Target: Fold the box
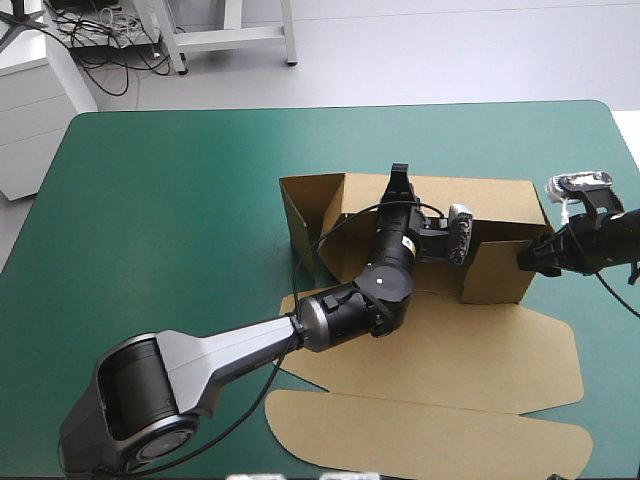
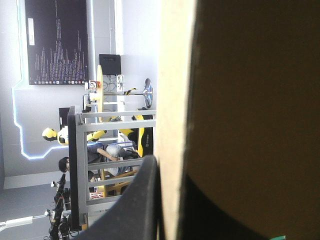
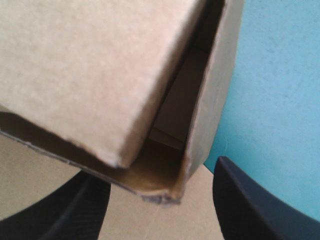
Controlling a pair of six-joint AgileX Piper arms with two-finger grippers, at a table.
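The brown box (image 1: 500, 200) stands right of the table's middle with its walls raised. Its lid (image 1: 470, 350) lies flat toward the near edge. My left gripper (image 1: 399, 180) reaches over the tray to the far wall. In the left wrist view the wall's edge (image 2: 172, 100) runs up between the fingers (image 2: 135, 205), and the gripper (image 2: 170, 167) is shut on it. My right gripper (image 1: 522, 258) is at the box's right front corner. In the right wrist view that corner (image 3: 165, 190) sits between the two black fingers (image 3: 250, 200), and the gripper (image 3: 160, 175) is open.
The lid's rounded tuck flap (image 1: 420, 435) lies close to the table's near edge. The teal-green cover (image 1: 150, 200) shows bare left of the box. The table's right edge (image 1: 625, 150) is close behind the right arm.
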